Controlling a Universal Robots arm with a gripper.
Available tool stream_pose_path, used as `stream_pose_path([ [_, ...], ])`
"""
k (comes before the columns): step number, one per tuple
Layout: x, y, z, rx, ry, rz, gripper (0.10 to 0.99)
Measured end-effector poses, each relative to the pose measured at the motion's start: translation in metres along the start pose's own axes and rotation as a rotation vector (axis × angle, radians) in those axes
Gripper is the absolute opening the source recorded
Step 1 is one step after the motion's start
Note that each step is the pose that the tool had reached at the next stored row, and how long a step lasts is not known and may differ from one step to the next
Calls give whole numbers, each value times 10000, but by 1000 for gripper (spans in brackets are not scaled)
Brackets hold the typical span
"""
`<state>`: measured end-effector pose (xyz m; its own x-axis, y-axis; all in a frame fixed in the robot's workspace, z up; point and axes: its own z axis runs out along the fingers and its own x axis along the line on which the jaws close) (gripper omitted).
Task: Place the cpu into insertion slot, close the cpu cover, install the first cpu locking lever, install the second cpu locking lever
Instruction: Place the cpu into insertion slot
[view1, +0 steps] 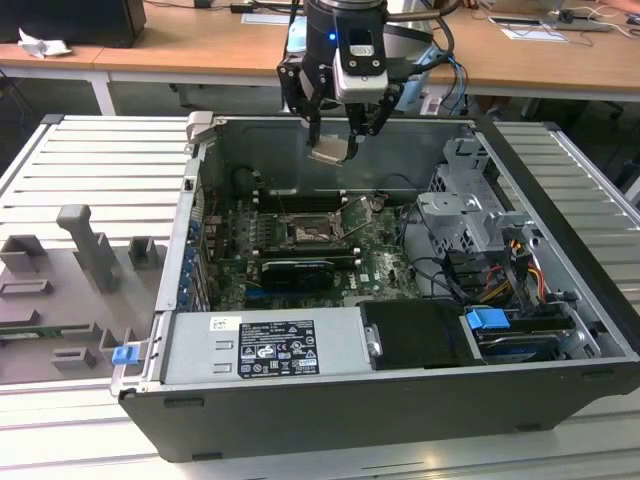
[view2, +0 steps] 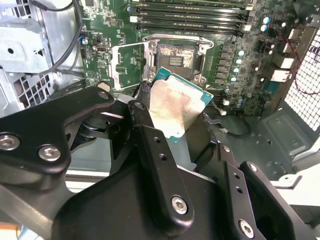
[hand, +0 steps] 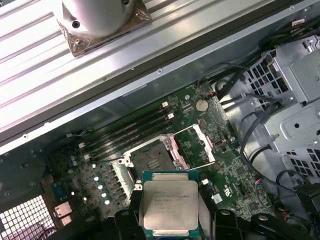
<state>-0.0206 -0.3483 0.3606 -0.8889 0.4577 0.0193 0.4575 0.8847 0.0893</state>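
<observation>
A grey ribbed metal tabletop (view1: 90, 165) lies in front; behind it stand light wooden desks (view1: 190, 55) with white legs (view1: 103, 97).

My arm (view1: 345, 15) is reaching straight down in the exterior view, the wrist pointing vertically; my gripper (view1: 333, 137) is hanging in mid-air below it; its black linkage fingers (view1: 313, 115) are angling inward toward each other; I am pinching the cpu (view1: 330, 150) between the fingertips by two opposite edges, holding it slightly tilted; in both wrist views my fingers (view2: 150, 150) (hand: 125, 220) are spreading from the wrist and closing on the chip's sides.
</observation>
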Motion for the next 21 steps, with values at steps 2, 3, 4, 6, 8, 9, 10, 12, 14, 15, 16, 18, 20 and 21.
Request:
stream_pose_path([
  [2,0,0,0,-2,-10,112,529],
  [3,0,0,0,-2,-15,165,529],
  [4,0,0,0,-4,-20,219,529],
  [6,0,0,0,-8,-39,428,529],
  [8,0,0,0,-12,-56,624,529],
  [9,0,0,0,-12,-60,668,529],
  [10,0,0,0,-13,-65,715,529],
  [12,0,0,0,-19,-89,999,529],
  [14,0,0,1,-23,-108,1208,529],
  [15,0,0,1,-26,-120,1335,529],
  [16,0,0,1,-27,-127,1411,529],
  [18,0,0,1,-31,-143,1596,529],
  [20,0,0,1,-33,-155,1727,529],
  [21,0,0,1,-34,-158,1764,529],
])
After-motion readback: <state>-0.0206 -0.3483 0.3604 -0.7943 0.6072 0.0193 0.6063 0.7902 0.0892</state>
